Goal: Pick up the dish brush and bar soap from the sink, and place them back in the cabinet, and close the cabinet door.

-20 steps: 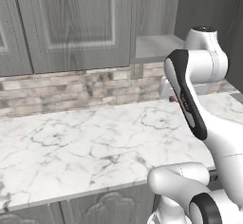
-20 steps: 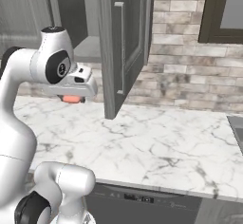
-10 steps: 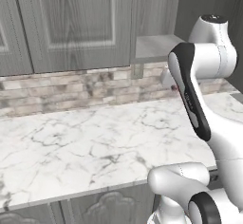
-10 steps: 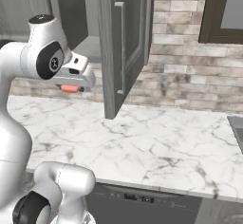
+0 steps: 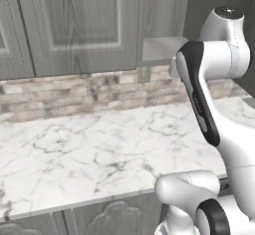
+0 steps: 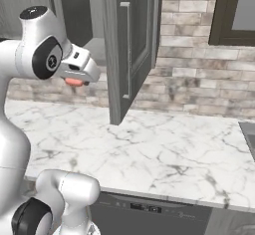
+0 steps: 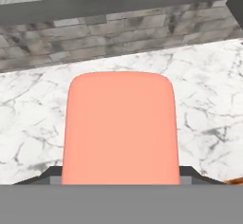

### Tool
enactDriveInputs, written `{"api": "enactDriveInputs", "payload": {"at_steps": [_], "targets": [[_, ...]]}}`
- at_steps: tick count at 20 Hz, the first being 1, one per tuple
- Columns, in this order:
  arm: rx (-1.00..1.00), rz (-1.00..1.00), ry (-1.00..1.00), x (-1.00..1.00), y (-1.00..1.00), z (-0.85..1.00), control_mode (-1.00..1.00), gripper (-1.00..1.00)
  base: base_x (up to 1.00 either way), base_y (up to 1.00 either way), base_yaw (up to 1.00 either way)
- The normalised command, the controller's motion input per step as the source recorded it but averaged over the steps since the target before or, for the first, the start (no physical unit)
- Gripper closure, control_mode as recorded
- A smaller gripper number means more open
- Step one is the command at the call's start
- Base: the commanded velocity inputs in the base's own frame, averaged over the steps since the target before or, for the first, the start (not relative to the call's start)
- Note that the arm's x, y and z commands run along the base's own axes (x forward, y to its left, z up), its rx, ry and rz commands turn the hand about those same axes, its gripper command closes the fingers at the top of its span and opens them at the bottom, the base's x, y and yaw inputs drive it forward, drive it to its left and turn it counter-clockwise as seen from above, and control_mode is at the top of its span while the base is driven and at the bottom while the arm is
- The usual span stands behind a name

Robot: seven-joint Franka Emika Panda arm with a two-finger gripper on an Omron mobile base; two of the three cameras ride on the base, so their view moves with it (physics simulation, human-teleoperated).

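Observation:
The bar soap point(image 7: 121, 128), a flat orange-red block, sits between my fingertips point(image 7: 48, 173) in the hand view. My gripper point(image 6: 77, 78) is shut on it. In the right base view the bar soap point(image 6: 74, 82) hangs under the hand, above the counter and just below the cabinet's inner shelf point(image 6: 93, 46). The cabinet door point(image 6: 130, 45) stands open to the right of the hand. The open cabinet shelf point(image 5: 160, 49) also shows behind my arm in the left base view. A dark corner of the sink point(image 6: 249, 132) shows at the far right. The dish brush is out of view.
A white marble counter point(image 6: 149, 149) runs below, backed by a brick wall point(image 6: 189, 74). Shut grey wall cabinets point(image 5: 74, 25) hang to the left of the open one. A dark window frame point(image 6: 231, 15) is at the upper right.
The arm has lifted the hand and the soap higher, closer to the cabinet shelf. The grip on the soap is unchanged.

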Motion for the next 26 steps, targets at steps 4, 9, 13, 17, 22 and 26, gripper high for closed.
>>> {"api": "enactDriveInputs", "payload": {"at_steps": [4,9,13,17,22,26], "targets": [[0.00,0.00,-0.02,0.35,-0.16,0.23,-1.00,1.00,0.00,0.00,0.00],[0.00,0.01,0.00,0.49,-0.08,0.16,-1.00,1.00,0.00,0.00,0.00],[0.00,0.07,-0.02,0.23,-0.08,0.21,-1.00,1.00,0.00,0.00,0.00],[0.00,0.09,-0.11,0.07,-0.01,0.12,-1.00,1.00,0.00,0.00,0.00],[-0.01,0.13,-0.18,0.01,0.00,0.01,-1.00,1.00,0.00,0.00,0.00],[0.00,0.09,-0.07,0.23,0.00,0.00,-1.00,1.00,0.00,0.00,0.00]]}}
